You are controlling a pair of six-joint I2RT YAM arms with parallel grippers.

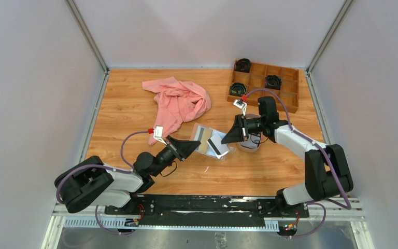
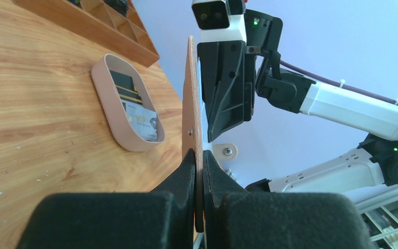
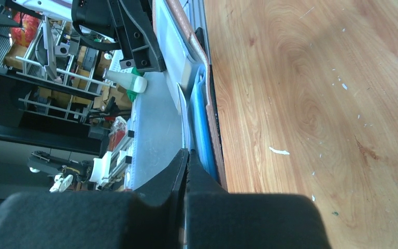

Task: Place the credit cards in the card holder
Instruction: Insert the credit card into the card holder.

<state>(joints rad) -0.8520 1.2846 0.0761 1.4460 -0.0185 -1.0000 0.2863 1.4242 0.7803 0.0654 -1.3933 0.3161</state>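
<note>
Over the table's middle, the card holder (image 2: 190, 93) is pinched at its edge between the pressed-together fingers of the left gripper (image 2: 198, 158). It is stood open, apparently so that its blue pockets (image 3: 200, 119) are offered to the other arm. A pale card (image 3: 183, 122) is nipped edge-on in the right gripper (image 3: 187, 155), whose jaws are shut on it. It is lined up beside a pocket mouth and cannot be seen to be seated. More cards (image 2: 137, 116) lie in the tray (image 2: 106, 99), near the wooden box (image 1: 290, 93).
</note>
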